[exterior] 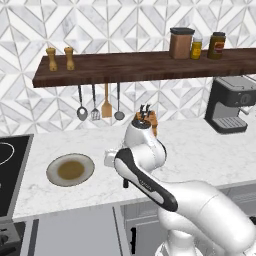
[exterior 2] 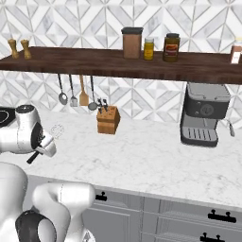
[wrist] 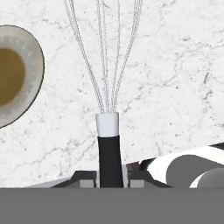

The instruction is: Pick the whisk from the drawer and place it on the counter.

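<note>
My gripper (wrist: pixel 108 179) is shut on the whisk's black handle (wrist: pixel 108 155). Its silvery wire head (wrist: pixel 107 52) reaches out over the white marble counter (wrist: pixel 175 65). From the right base, the whisk (exterior 2: pixel 57 130) slants up to the right from my hand (exterior 2: pixel 45 144), above the counter (exterior 2: pixel 142 156) at its left part. In the left base view the arm covers most of the hand (exterior: pixel 109 159), which hangs over the counter (exterior: pixel 200 150) beside the plate. The grey drawer (exterior: pixel 75 232) lies below the counter's front edge.
A plate (exterior: pixel 70 170) with a brown centre sits just left of the hand, also (wrist: pixel 13 74). A knife block (exterior 2: pixel 108 120) stands at the back, a coffee machine (exterior 2: pixel 204 113) at the right, a stove (exterior: pixel 10 170) at the far left. Utensils (exterior: pixel 100 102) hang under the wooden shelf.
</note>
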Robot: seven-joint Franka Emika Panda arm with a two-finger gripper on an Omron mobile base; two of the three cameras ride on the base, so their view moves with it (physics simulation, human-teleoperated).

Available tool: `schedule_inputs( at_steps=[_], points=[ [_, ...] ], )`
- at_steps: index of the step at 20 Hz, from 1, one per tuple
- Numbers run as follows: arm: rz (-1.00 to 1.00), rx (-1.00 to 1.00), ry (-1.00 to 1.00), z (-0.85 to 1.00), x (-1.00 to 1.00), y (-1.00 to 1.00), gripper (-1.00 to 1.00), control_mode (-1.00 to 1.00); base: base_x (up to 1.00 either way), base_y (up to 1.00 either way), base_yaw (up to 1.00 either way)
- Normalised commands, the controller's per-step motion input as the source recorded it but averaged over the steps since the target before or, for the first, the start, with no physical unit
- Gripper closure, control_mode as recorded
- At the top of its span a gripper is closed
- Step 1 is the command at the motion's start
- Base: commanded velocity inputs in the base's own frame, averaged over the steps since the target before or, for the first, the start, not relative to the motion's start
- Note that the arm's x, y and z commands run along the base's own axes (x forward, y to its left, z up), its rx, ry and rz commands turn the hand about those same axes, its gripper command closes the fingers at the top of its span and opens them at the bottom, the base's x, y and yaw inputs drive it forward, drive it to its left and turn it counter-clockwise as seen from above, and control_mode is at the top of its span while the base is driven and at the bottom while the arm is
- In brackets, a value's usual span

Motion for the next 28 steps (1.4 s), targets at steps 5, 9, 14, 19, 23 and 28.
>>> schedule_inputs(
  at_steps=[5,9,14,19,23,28],
  points=[
    [-0.29,0.00,0.05,0.00,1.00,-0.84,1.00,-1.00,0.00,0.00,0.00],
    [-0.02,0.00,0.10,-0.31,0.91,-0.25,1.00,-1.00,0.00,0.00,0.00],
    [0.05,0.00,0.11,-0.54,0.55,-0.06,1.00,-1.00,0.00,0.00,0.00],
    [0.05,0.00,0.00,-0.39,0.30,-0.01,1.00,-1.00,0.00,0.00,0.00],
    [0.00,0.00,0.00,-0.35,0.06,0.01,-1.00,-1.00,0.00,0.00,0.00],
    [0.00,0.00,0.00,-0.12,0.01,0.00,-1.00,-1.00,0.00,0.00,0.00]
  ],
)
